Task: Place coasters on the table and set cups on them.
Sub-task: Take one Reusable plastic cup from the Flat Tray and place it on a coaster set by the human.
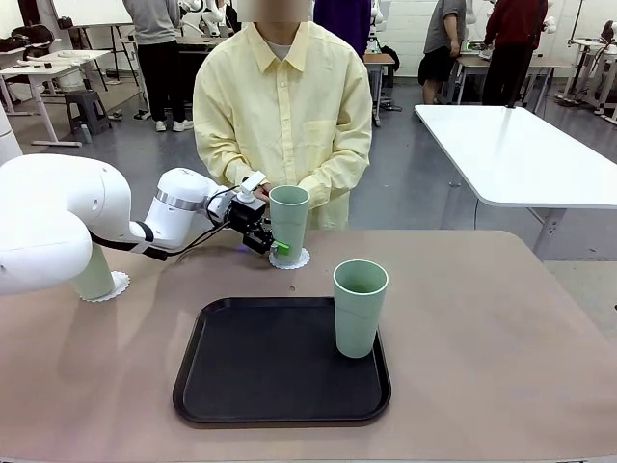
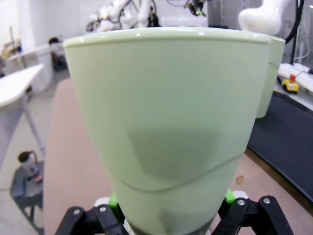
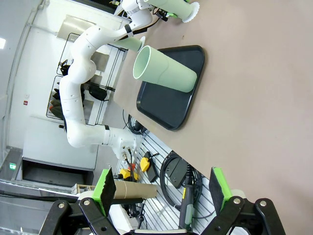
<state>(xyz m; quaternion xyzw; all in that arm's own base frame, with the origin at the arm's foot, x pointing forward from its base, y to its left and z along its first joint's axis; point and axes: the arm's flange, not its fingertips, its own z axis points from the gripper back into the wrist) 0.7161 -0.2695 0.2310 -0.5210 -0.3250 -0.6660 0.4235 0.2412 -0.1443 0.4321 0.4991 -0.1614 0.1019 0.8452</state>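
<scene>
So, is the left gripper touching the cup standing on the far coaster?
Touching. In the left wrist view the left gripper has its green pads pressed against both sides of the cup, low on its wall.

Beige table (image 1: 501, 338), black tray (image 1: 251, 371) centred; coaster (image 1: 302, 260) behind it, second coaster (image 1: 120, 285) left

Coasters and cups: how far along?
Done: one cup stands on a coaster, far left. In hand: the left gripper grips a second cup on its coaster. Left: the third cup stands on the tray, with no free coaster on the table.
</scene>
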